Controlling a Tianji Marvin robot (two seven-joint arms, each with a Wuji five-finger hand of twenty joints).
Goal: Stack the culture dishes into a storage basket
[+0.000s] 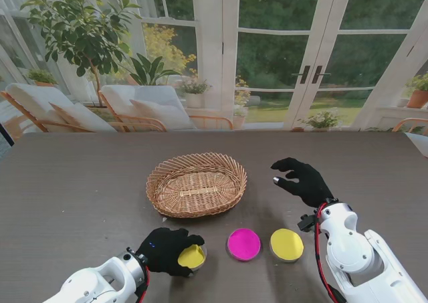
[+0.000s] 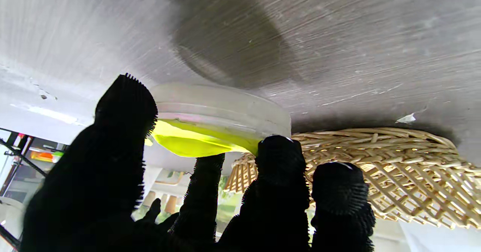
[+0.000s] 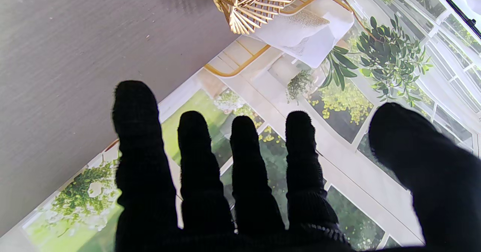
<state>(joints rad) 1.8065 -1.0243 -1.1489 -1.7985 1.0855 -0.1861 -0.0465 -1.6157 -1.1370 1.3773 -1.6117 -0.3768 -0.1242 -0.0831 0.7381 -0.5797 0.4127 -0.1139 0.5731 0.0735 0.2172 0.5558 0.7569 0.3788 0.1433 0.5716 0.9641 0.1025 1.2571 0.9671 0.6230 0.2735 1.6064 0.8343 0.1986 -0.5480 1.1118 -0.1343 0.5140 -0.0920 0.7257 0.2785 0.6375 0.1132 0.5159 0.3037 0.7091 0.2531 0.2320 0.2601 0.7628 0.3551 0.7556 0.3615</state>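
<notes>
Left hand (image 1: 167,251) grasps the yellow-green dish (image 1: 192,256) at the basket's 6 o'clock; it looks lifted off the table (image 1: 80,182), though that is hard to confirm. Step in hand: 1st pickup. Next: carry toward 12 o'clock over the wicker basket (image 1: 196,182) rim, lower flat. Magenta dish (image 1: 244,243) and yellow dish (image 1: 286,244) wait. Right hand (image 1: 304,179), at the basket's 3 o'clock, spread, holds nothing.
</notes>
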